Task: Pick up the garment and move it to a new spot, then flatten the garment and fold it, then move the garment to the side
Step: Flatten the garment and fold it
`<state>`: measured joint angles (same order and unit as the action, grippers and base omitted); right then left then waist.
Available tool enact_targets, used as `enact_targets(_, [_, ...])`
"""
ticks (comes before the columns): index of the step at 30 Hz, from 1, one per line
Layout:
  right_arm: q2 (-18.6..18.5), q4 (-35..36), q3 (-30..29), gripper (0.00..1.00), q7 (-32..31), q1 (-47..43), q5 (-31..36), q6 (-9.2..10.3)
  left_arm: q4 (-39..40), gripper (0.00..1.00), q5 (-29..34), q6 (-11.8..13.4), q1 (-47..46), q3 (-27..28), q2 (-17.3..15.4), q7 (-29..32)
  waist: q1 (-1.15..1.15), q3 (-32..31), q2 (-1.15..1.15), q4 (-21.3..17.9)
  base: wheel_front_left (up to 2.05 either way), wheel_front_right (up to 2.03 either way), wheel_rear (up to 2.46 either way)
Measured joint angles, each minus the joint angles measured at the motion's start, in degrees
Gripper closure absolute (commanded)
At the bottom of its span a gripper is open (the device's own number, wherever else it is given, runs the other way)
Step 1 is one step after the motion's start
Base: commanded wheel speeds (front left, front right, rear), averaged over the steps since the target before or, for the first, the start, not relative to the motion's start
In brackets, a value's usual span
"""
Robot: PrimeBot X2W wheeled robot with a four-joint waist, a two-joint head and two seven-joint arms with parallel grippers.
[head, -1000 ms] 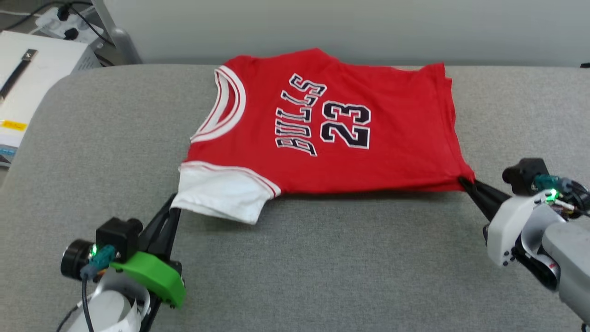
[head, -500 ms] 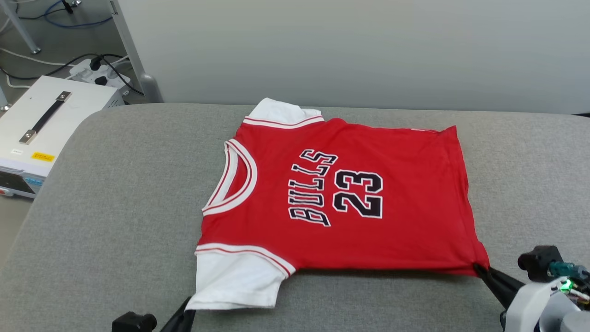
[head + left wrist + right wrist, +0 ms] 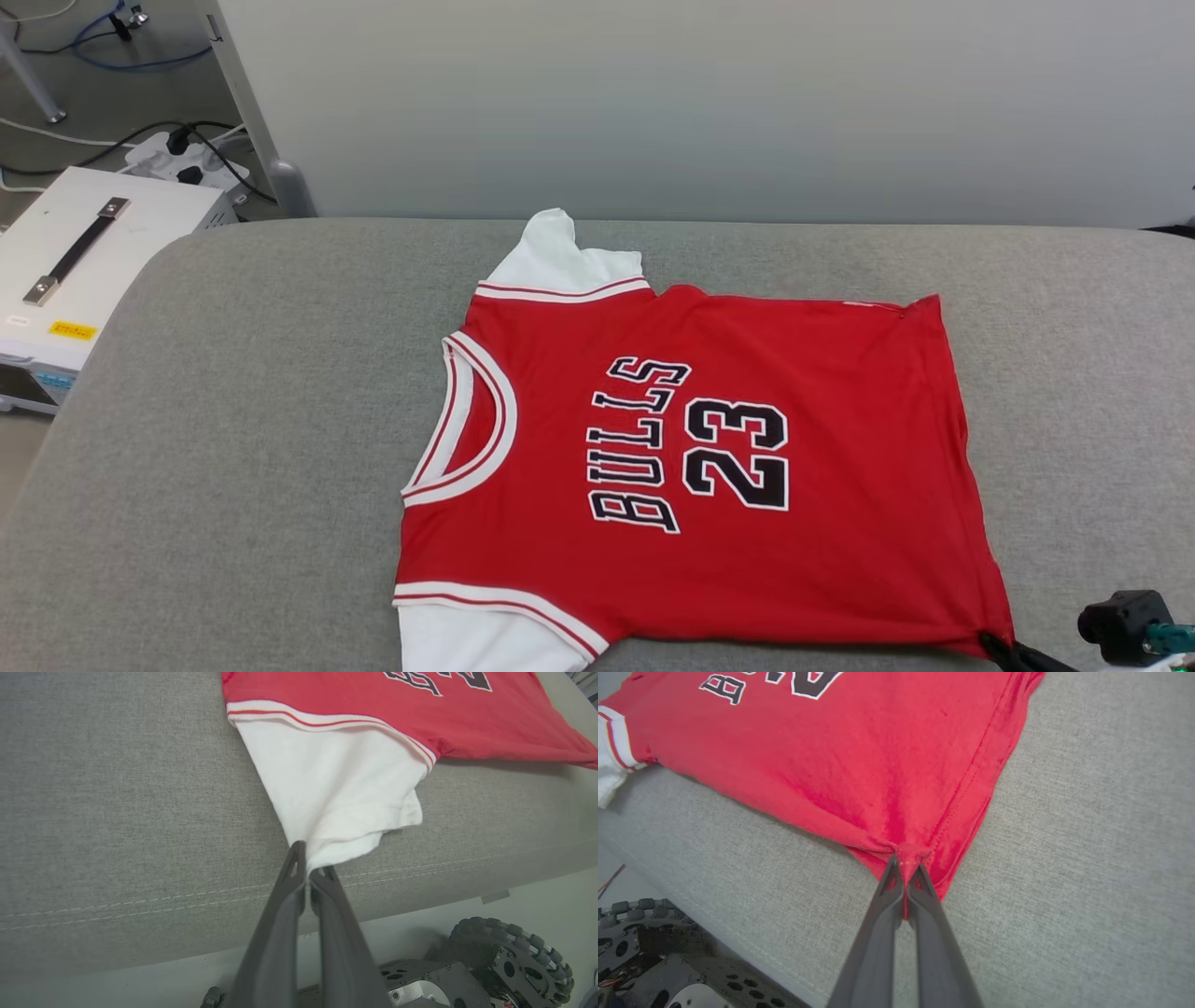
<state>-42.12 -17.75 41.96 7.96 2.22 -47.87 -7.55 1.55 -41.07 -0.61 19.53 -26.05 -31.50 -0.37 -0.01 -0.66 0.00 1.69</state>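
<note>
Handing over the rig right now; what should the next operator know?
Left gripper: shut on the hem of the near white sleeve.
Right gripper: shut on the garment's near bottom corner.
The garment lies spread, print up, on the gray cushion, near edge slightly lifted.
Done: laid out nearly flat.
Left: release, fold, move aside.

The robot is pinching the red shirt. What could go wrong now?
The left gripper pinches just the tip of the white sleeve; it might slip out.
The right gripper grips one corner of the shirt; tugging could bunch it.
Both grips sit near the table edge, so the shirt might slide off.
</note>
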Motion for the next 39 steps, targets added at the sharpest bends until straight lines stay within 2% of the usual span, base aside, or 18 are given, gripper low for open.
enact_targets(3, [-0.5, 2.8, -2.7, 1.0, -2.0, -2.4, 0.5, 0.0, 2.6, 1.0, -0.1, 0.5, 0.3, 0.7, -1.5, 0.7, 0.0, 0.4, 0.0, 0.2, 0.0, 0.0, 0.0])
enact_targets(7, [-0.3, 5.1, -6.9, 1.0, -3.7, -3.7, 2.3, 0.0, 4.3, 1.0, 1.4, 0.9, -0.4, 0.9, -1.9, -0.1, 0.0, 0.8, 0.0, 0.5, 0.0, 0.0, 0.0])
enact_targets(10, [0.5, 7.5, -10.0, 1.0, -5.5, -3.8, 4.4, 0.0, 4.3, 1.0, 3.4, 0.8, -5.4, 1.4, -1.5, -1.6, 0.0, 1.6, 0.0, 0.6, 0.0, 0.0, 0.0])
enact_targets(13, [1.1, 8.9, -12.5, 1.0, -6.6, -3.8, 4.9, 0.0, 3.2, 1.0, 5.3, 0.2, -10.7, 1.5, -1.5, -2.1, 0.0, 2.3, 0.0, 0.5, 0.0, 0.0, 0.0])
enact_targets(18, [2.3, 10.9, -15.1, 1.0, -8.5, -2.0, 5.3, 0.0, -0.4, 1.0, 6.6, -2.4, -19.0, 1.0, -1.1, -2.0, 0.01, 3.8, 0.0, -0.1, 0.0, 0.0, 0.0])
enact_targets(28, [3.7, 11.9, -16.3, 1.0, -11.3, 6.0, 5.1, 0.0, -9.5, 1.0, 7.2, -6.1, -37.5, -1.6, -0.5, -0.8, 0.01, 8.3, 0.0, -1.8, 0.0, 0.0, 0.0])
enact_targets(35, [4.2, 10.5, -14.2, 1.0, -12.4, 13.5, 4.5, 0.0, -16.7, 1.0, 6.7, -6.7, -48.0, -4.7, -0.6, -1.0, 0.01, 12.1, 0.0, -3.4, 0.0, 0.0, 0.0])
enact_targets(39, [4.6, 8.0, -12.6, 1.0, -13.1, 17.3, 3.5, 0.01, -21.2, 1.0, 5.2, -6.7, -52.9, -8.2, -0.7, -1.8, 0.01, 14.2, 0.0, -4.2, 0.0, 0.0, 0.0])
